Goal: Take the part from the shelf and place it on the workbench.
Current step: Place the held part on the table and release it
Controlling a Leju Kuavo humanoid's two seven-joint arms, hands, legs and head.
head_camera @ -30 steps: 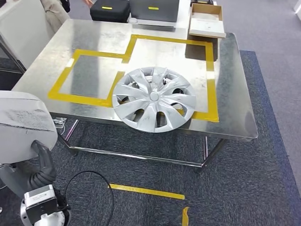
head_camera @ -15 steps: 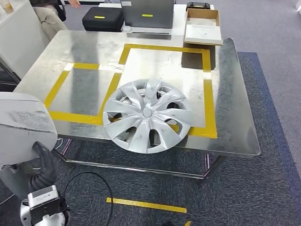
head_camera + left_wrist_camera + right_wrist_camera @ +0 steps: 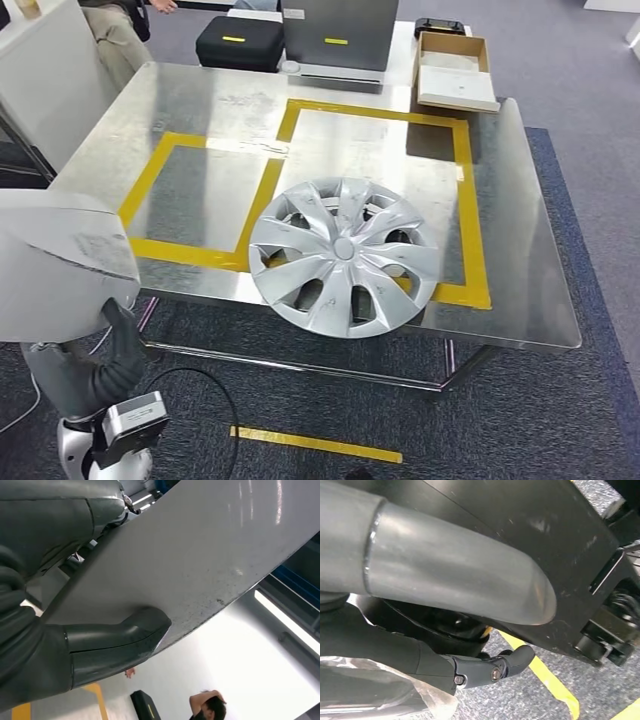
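The left hand (image 3: 121, 350) holds a large pale grey panel (image 3: 60, 262) at the lower left of the head view, its dark fingers (image 3: 124, 335) reaching up under the panel's lower edge. From the left wrist view the thick grey thumb (image 3: 124, 637) lies flat against the panel's (image 3: 211, 555) underside and the hand's upper part presses the other face, so the part is clamped between them, off the tabletop and to its near left. The steel tabletop (image 3: 521, 260) carries two adjoining rectangles of yellow tape (image 3: 468, 200), and a silver wheel cover (image 3: 343, 255) lies face up across the near line of the larger rectangle, its front rim jutting just past the tabletop's near edge. At the far edge sit a black case (image 3: 240, 42), a dark grey case (image 3: 340, 35) beside it, and an open cardboard box (image 3: 456, 68) at the far right corner. A person's legs (image 3: 117, 40) show at the far left, past a white surface. A strip of yellow tape (image 3: 317, 445) lies on the dark carpet under the table, near a black cable loop (image 3: 226, 395). In the right wrist view the right hand (image 3: 471, 625) hangs over the carpet, thumb and a darker finger (image 3: 497, 669) apart with nothing between them.
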